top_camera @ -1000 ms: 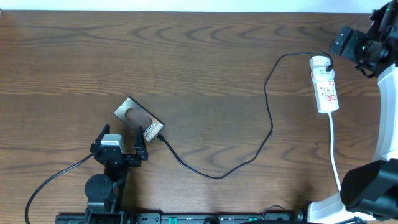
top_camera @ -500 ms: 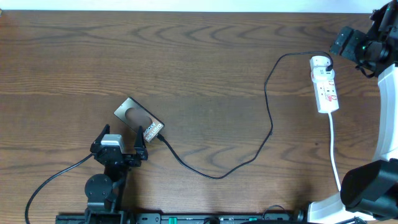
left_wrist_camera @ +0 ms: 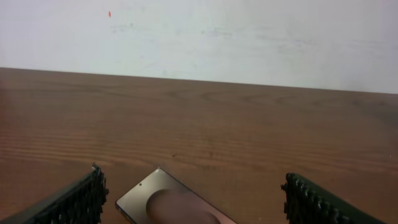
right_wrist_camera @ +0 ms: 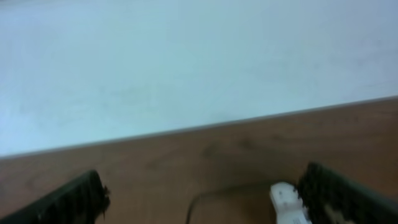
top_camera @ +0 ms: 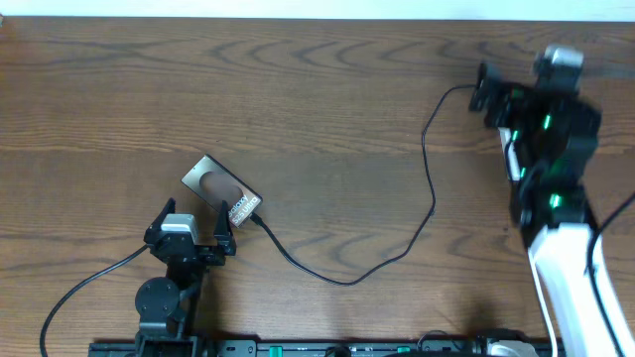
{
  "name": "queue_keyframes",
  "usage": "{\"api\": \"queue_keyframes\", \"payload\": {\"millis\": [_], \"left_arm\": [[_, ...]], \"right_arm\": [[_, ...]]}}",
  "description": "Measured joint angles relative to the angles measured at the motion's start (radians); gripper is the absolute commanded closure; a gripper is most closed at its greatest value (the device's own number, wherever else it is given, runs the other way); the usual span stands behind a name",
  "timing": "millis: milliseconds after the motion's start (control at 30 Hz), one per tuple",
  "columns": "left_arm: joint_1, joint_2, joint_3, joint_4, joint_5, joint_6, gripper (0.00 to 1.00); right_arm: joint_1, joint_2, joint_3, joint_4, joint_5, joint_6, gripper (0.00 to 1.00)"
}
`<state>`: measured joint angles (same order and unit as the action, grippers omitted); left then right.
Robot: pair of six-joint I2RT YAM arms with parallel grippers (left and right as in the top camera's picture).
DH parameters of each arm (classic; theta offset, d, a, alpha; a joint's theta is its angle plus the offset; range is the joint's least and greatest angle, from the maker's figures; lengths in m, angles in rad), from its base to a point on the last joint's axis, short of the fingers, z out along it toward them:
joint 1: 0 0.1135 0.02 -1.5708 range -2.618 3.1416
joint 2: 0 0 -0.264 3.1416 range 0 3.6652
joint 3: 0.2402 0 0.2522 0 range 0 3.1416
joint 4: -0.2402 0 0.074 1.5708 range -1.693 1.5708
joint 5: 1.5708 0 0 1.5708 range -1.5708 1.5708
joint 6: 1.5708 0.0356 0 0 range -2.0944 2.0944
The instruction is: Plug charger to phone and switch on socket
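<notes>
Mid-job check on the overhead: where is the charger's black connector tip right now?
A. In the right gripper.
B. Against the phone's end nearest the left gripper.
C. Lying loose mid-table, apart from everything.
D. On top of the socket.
B: in the overhead view the charger snakes across the table and its tip ends at the lower-right end of the phone. Whether it is fully seated is too small to tell.

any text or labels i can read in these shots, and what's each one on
Phone: white lettering on a dark label at the end where the cable meets it, too small to read.
White plug of the charger: blurred in the right wrist view, no marks readable.
Nothing else in any view carries readable text.
</notes>
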<state>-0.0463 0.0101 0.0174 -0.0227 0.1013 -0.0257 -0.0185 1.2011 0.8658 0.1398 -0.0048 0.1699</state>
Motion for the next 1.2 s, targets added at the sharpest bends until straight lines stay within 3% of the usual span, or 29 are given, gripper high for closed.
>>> {"api": "queue_keyframes", "payload": {"millis": [100, 233, 567, 767, 967, 1200], "left_arm": [[0.0, 0.002, 0.0, -0.001, 0.0, 0.0, 0.12], [0.0, 0.001, 0.0, -0.001, 0.0, 0.0, 0.12], [0.0, 0.001, 0.0, -0.001, 0.0, 0.0, 0.12], [0.0, 0.001, 0.0, -0.001, 0.0, 0.001, 0.12], [0.0, 0.0, 0.001, -0.003, 0.0, 0.001, 0.12], [0.0, 0.001, 0.002, -0.003, 0.0, 0.001, 0.12]], "right_arm": [[0.004, -0.13, -0.203, 0.199, 0.008, 0.0, 0.01], [0.004, -0.334, -0.447, 0.314, 0.021, 0.001, 0.01], [0.004, -0.774, -0.806, 0.374, 0.04, 0.0, 0.01], [0.004, -0.962, -0.859, 0.155, 0.046, 0.001, 0.01], [0.004, -1.144, -0.86, -0.195, 0.069, -0.002, 0.01], [0.004, -1.188, -0.859, -0.205, 0.067, -0.021, 0.01]]}}
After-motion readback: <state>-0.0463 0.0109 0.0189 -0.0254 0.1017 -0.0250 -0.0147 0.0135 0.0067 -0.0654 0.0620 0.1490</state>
